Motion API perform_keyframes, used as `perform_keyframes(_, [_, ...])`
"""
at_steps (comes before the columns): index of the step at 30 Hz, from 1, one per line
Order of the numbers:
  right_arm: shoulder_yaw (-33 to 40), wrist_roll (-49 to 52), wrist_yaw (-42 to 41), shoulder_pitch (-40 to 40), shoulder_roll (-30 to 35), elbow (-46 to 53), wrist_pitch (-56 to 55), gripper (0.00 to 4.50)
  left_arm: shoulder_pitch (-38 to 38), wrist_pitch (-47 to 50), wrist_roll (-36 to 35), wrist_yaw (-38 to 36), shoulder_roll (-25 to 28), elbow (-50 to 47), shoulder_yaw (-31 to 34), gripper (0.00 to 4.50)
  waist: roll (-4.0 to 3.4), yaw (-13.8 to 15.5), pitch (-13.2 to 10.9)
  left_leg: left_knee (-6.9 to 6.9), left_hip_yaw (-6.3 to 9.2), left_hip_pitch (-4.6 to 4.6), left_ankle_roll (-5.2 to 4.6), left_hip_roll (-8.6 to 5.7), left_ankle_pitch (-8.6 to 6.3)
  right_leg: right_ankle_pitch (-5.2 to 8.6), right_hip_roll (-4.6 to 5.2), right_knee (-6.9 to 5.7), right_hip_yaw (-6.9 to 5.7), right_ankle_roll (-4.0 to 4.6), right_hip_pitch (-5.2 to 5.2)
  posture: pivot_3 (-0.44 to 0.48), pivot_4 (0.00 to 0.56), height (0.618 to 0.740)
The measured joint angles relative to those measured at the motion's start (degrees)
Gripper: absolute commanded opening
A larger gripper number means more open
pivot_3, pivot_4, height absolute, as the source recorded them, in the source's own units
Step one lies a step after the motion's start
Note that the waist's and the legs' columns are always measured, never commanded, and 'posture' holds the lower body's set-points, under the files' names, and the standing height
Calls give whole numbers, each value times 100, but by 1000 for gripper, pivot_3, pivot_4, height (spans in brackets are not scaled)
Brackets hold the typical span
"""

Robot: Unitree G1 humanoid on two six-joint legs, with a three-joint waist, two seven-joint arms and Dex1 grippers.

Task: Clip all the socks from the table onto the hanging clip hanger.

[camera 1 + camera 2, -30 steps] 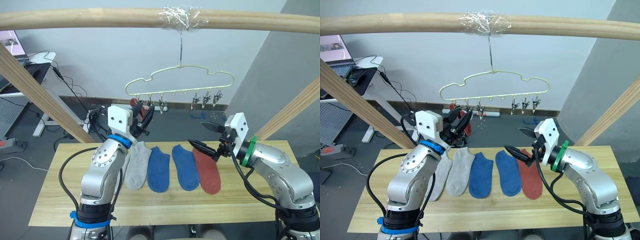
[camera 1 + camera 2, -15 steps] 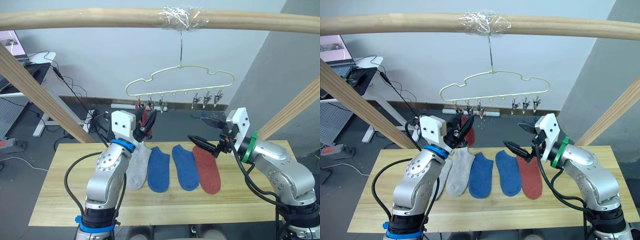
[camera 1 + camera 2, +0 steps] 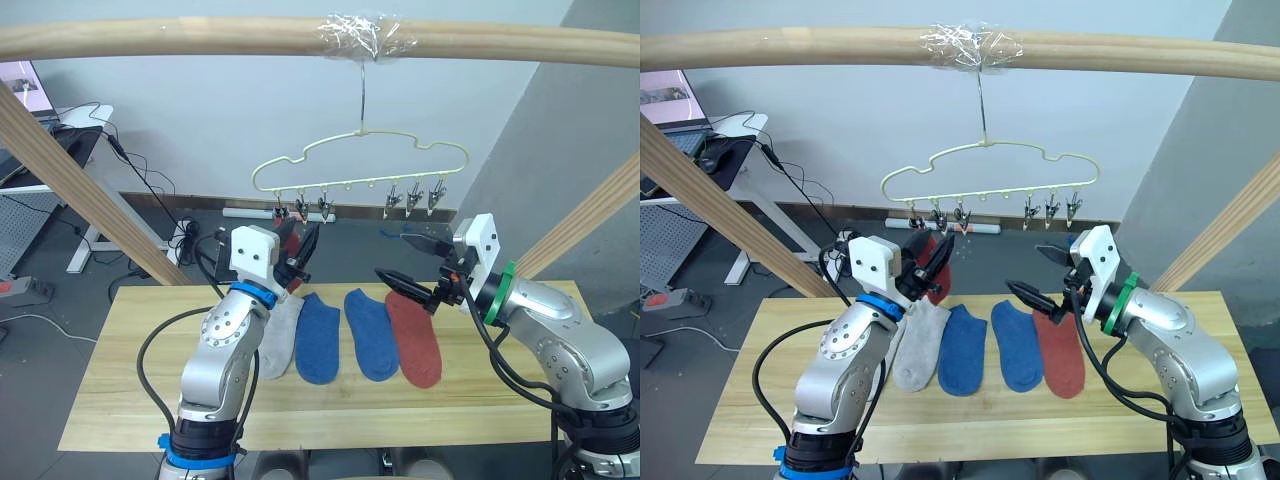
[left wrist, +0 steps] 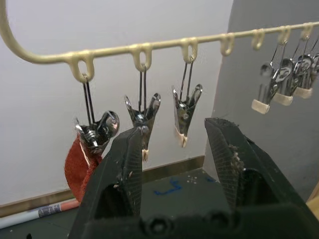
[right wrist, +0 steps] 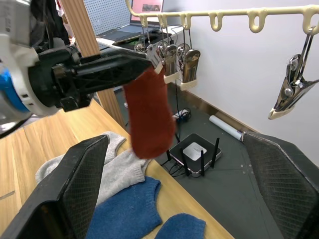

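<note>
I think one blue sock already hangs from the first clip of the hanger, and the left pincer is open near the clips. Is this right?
Not quite: the hanging sock is rust red, not blue, as the right wrist view shows. The rest holds: it hangs from the end clip of the clip hanger, and the left pincer is open near the clips.

My left gripper (image 3: 305, 243) is raised just below the hanger (image 3: 360, 165), beside a red sock (image 3: 291, 245) hanging from its leftmost clip. My right gripper (image 3: 408, 262) is spread open above the table (image 3: 120, 380), where five socks lie side by side: grey (image 3: 281, 338), grey, blue (image 3: 318, 337), blue (image 3: 368, 332), red (image 3: 413, 339).
</note>
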State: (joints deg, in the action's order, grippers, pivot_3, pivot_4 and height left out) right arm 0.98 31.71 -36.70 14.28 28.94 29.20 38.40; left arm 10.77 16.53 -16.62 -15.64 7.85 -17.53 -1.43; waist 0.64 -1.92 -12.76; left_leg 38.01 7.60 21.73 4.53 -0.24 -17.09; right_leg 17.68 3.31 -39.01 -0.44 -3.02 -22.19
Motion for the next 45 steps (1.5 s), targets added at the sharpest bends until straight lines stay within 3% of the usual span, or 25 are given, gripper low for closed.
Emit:
perform_keyframes(14, [0, -1, 102, 42, 21, 1, 19, 4500, 539, -539, 156, -3, -86, 909, 129, 2199, 0, -40, 0, 4, -1, 1, -2, 0, 2, -3, 0, -1, 0, -1, 0, -97, 186, 740])
perform_keyframes(32, [1, 0, 187, 43, 29, 2, 20, 4500, 680, -788, 277, 106, -155, 1129, 190, 2199, 0, -71, 1, 7, -2, 0, -4, 0, 4, -6, 0, -3, 0, -1, 1, -97, 189, 740])
perform_keyframes(35, [1, 0, 195, 43, 29, 2, 21, 4500, 740, -831, 287, 114, -163, 1147, 189, 1374, 0, -75, 1, 7, -2, 0, -5, 0, 5, -7, 0, -3, 0, -1, 1, -97, 189, 740])
perform_keyframes(45, [1, 53, 289, 42, 29, 90, 90, 4500, 800, -853, 315, 122, -182, 1294, 188, 1374, 0, -95, 1, 8, -2, 0, -6, 0, 7, -9, 0, -4, 0, -1, 1, -99, 189, 740])
